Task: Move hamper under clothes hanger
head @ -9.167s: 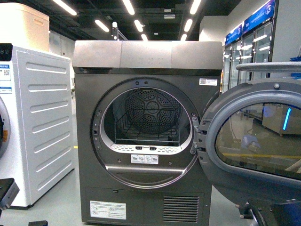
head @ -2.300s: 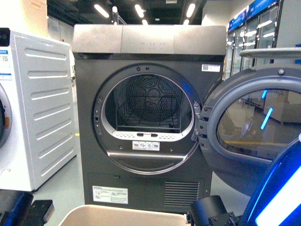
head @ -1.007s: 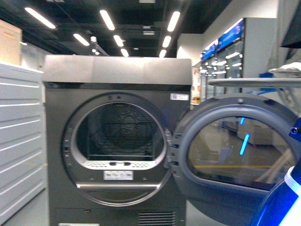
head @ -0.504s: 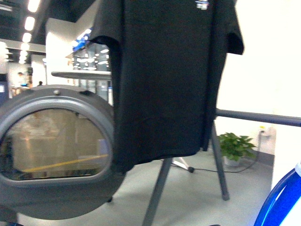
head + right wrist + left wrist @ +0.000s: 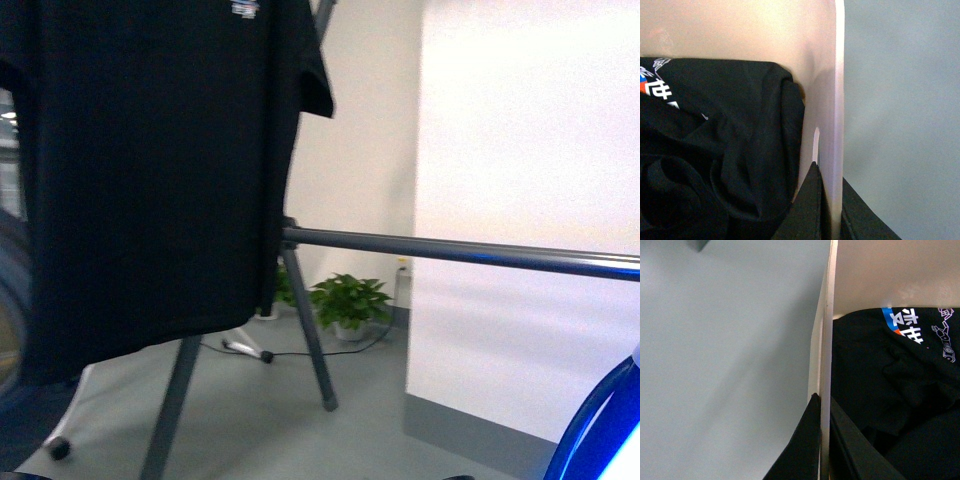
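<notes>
Left gripper (image 5: 822, 407) and right gripper (image 5: 829, 176) pinch the hamper (image 5: 865, 275) rim above Chinese-lettered black clothes (image 5: 875, 380); clothes hanger (image 5: 450, 250) has replaced dryer ahead.

One clothes hanger (image 5: 460, 250), one hanging black T-shirt (image 5: 150, 180), two potted plants (image 5: 350, 300), one hamper (image 5: 826, 340), and two pincers: the left pincer (image 5: 823, 407) and right pincer (image 5: 829, 175).

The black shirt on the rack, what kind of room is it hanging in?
Probably an indoor laundry-drying area: a black T-shirt hangs on a metal clothes hanger, and a hamper holds more dark clothes.
</notes>
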Robot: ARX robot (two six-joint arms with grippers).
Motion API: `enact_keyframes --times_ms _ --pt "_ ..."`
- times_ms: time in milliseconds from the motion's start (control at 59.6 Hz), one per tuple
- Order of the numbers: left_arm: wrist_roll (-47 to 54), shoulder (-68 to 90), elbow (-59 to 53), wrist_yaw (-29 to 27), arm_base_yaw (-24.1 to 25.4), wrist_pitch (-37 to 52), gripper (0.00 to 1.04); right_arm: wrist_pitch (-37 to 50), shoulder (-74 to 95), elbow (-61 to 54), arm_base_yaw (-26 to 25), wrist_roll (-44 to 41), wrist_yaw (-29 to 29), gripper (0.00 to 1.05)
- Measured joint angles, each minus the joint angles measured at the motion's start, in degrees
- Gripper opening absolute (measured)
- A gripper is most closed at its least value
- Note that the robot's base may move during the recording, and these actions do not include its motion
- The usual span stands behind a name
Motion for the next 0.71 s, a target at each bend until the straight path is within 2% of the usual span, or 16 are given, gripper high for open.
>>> enact_keyframes --times_ms 185,201,218,470,705 --pt "0.0 0.0 0.0 -0.2 0.0 0.0 0.04 0.0 0.0 0.0 0.0 0.0 0.0 0.03" --pt "0.0 -0.1 0.1 0.4 -1.6 0.0 0.04 0.0 0.0 -0.1 0.0 0.0 -0.1 0.03" --pt "0.0 -0.1 0.1 0.3 -1.5 0.0 0.04 0.0 -0.1 -0.3 -1.1 0.0 0.3 0.03" --pt "0.0 -0.1 0.0 -0.6 0.6 0.0 0.04 0.0 -0.1 -0.3 1.0 0.0 -0.6 0.03" --pt "0.0 -0.1 0.0 -0.4 0.2 0.0 0.04 0.0 -0.1 -0.3 0.6 0.0 -0.1 0.03"
